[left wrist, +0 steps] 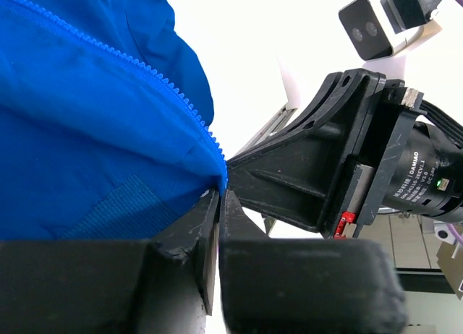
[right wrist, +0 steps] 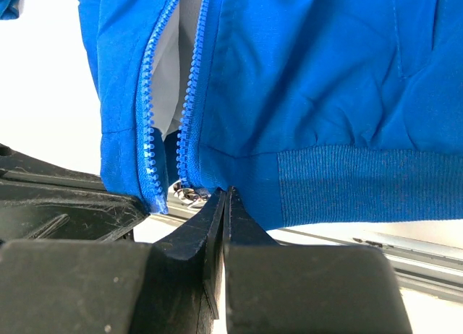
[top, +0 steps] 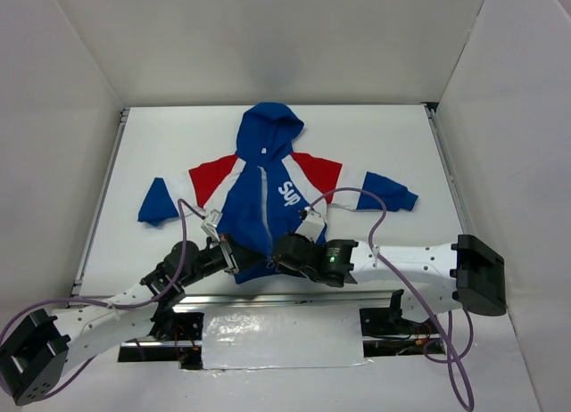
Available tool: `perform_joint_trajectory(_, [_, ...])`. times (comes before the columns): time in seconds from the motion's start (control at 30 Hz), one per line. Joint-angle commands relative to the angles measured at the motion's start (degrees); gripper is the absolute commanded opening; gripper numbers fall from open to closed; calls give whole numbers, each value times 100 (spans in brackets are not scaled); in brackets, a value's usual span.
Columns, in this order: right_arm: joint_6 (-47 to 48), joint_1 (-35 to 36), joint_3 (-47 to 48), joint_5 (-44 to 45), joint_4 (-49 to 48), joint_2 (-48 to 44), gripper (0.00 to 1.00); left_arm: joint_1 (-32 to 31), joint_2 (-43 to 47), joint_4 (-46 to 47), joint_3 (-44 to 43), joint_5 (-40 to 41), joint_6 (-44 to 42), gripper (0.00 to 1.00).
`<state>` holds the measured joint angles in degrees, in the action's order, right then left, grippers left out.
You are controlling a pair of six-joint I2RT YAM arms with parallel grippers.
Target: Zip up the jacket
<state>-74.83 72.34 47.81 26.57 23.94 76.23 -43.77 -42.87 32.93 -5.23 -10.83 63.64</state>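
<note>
On the white desk (top: 161, 144) the jacket (top: 268, 193) lies flat, hood away from the arms and hem at the near edge. The left gripper (left wrist: 219, 197) is pinched shut on the blue fabric at the foot of the zipper (right wrist: 189, 95). The right gripper (right wrist: 226, 193) is clamped tight on the hem, just beside the parted teeth
</note>
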Motion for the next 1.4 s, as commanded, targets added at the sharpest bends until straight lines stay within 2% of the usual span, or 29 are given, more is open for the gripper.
perform_joint_trajectory(0.0, [100, -27, 220, 59, -171, 24, 0, -26, 25, 416, 66, -121, 44, 11])
perform_joint_trajectory(0.03, [100, -27, 228, 50, -162, 41, 0, -26, 16, 425, 66, -130, 35, 6])
perform_joint_trajectory(0.17, [82, -27, 264, 24, -118, 77, 0, -26, -63, 451, 49, -121, 17, 0])
perform_joint_trajectory(0.67, [-629, -18, -44, -424, -399, 33, 0, -44, 51, 610, 198, 222, 114, 0])
perform_joint_trajectory(1.37, [-876, -9, -325, -442, -531, -196, 0, -97, 130, 662, 189, 380, -53, 0])
